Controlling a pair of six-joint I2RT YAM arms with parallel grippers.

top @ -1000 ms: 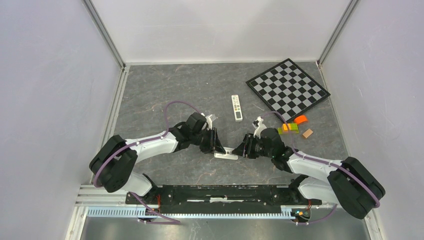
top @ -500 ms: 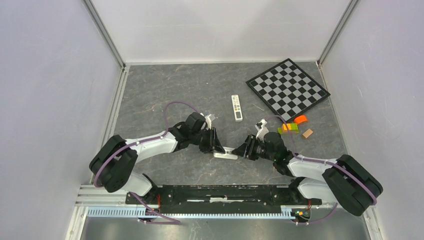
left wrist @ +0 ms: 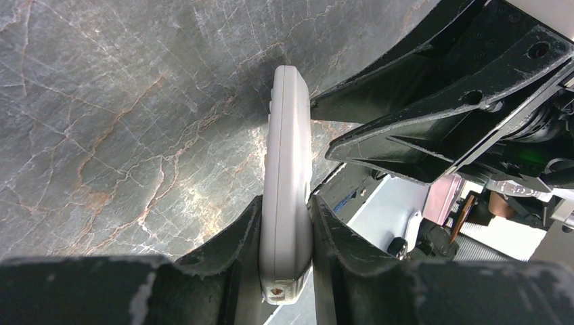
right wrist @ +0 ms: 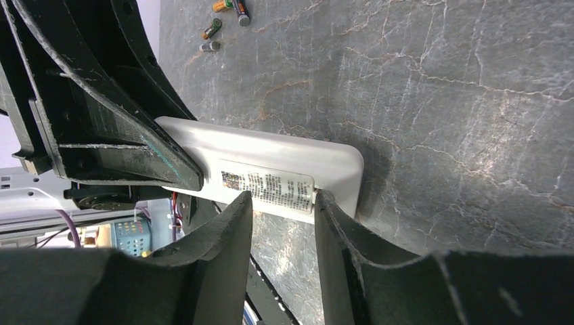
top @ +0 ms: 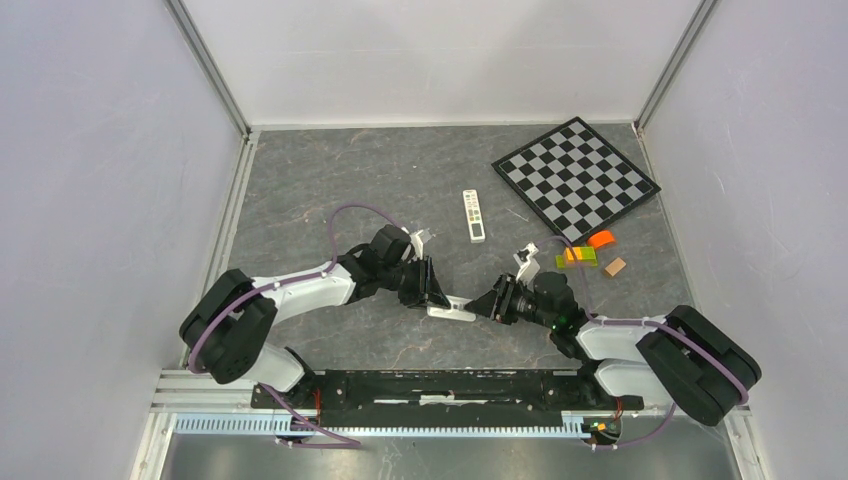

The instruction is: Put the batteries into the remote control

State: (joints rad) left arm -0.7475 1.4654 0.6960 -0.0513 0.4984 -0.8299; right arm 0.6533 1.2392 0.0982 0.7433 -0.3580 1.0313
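Left tool (left wrist: pixel 285 203) clamps remote (left wrist: pixel 288 122) | right tool (right wrist: pixel 282 196) at label (right wrist: pixel 267 183) | print illegible

Showing table (left wrist: pixel 101 101) as dark grey stone-look surface, veined, smooth, picking up a soft sheen under the light. Showing remote control (left wrist: pixel 285 169) as off-white plastic, smooth, satin finish. Noting printed label (right wrist: pixel 267 184) on its back, looking glossy, foil-like. Marking jaws as black plastic, matt, scuffed, with pale worn edges. Tagging batteries (right wrist: pixel 212 29) as having shiny metal ends; wrapper finish too small to tell. Showing arm shells (top: pixel 305 292) as smooth white plastic, joints matt black. Logging chessboard (top: pixel 575 178) as flat, matt. Logging walls (top: pixel 100 150) as plain matt white.
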